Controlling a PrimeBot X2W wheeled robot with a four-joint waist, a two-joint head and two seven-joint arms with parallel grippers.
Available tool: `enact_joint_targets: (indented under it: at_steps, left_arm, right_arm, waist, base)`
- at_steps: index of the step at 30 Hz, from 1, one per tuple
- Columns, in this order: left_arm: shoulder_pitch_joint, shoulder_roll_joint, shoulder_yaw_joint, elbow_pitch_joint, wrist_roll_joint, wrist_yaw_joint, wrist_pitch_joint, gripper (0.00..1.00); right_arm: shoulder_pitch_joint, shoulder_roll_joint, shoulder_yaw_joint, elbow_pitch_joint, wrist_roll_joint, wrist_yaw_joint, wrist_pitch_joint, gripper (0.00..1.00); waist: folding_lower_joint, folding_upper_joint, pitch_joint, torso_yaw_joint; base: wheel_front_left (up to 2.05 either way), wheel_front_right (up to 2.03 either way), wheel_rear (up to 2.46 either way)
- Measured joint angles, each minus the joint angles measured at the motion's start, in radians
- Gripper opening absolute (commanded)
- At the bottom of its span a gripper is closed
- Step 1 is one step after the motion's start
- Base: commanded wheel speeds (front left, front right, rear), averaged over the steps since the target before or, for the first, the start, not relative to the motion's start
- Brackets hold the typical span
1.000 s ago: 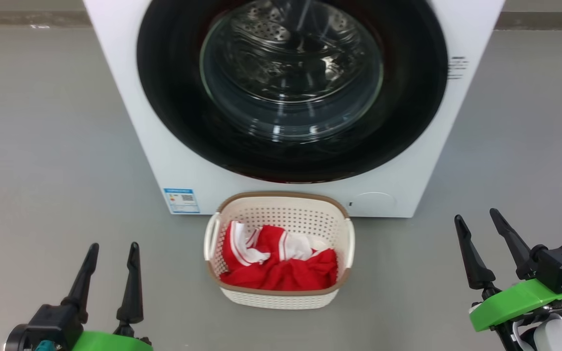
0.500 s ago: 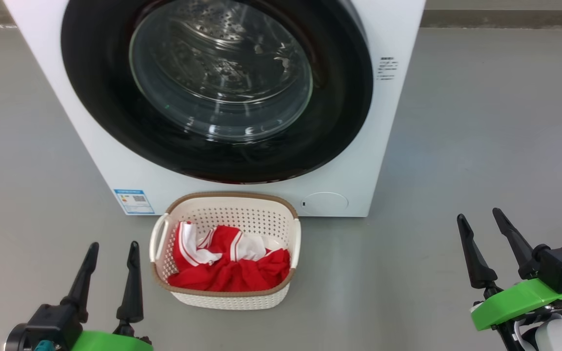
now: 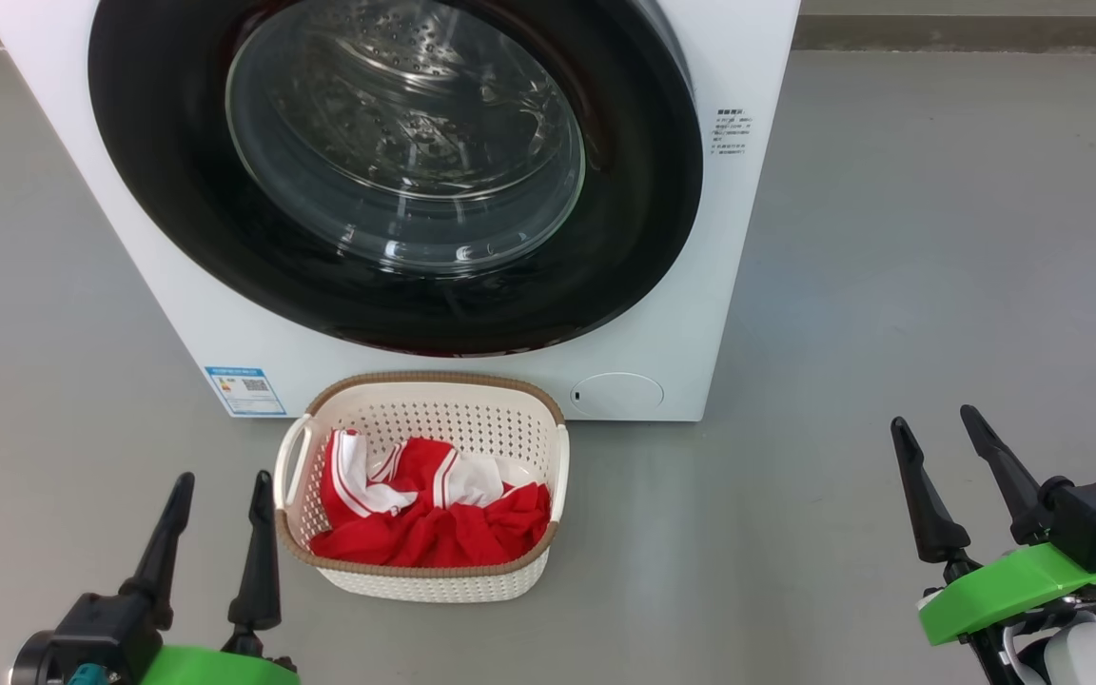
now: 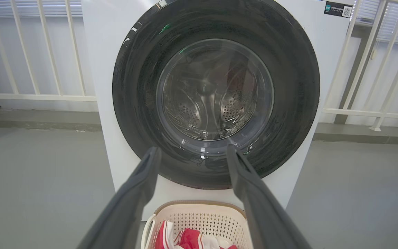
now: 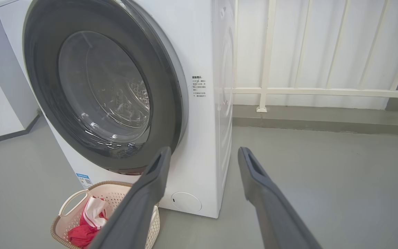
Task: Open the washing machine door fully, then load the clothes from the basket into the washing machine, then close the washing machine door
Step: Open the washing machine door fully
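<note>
Head view: scene slid left versus second ago; camera swung, things unmoved. Round door (image 3: pixel 396 171) seemingly shut, seam unclear. Red clothes (image 3: pixel 434 533) in basket (image 3: pixel 434 379) just before washer (image 3: pixel 700 314). Both left gripper (image 3: pixel 225 476) and right gripper (image 3: pixel 930 416): jaws apart, empty. Opening pending.

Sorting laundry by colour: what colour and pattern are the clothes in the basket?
The clothes are bright red with white stripes, clearest in the head view.
</note>
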Motion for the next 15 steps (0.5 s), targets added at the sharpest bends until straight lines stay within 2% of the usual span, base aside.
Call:
enact_joint_targets:
  at_steps: [15]
  left_arm:
    - [0.0, 0.0, -0.001, -0.001, 0.0, 0.0, 0.0, 1.0]
  right_arm:
    - [0.0, 0.0, 0.0, 0.001, 0.001, 0.0, 0.0, 1.0]
  waist:
    - [0.0, 0.0, 0.005, -0.001]
  base:
    - [0.0, 0.0, 0.0]
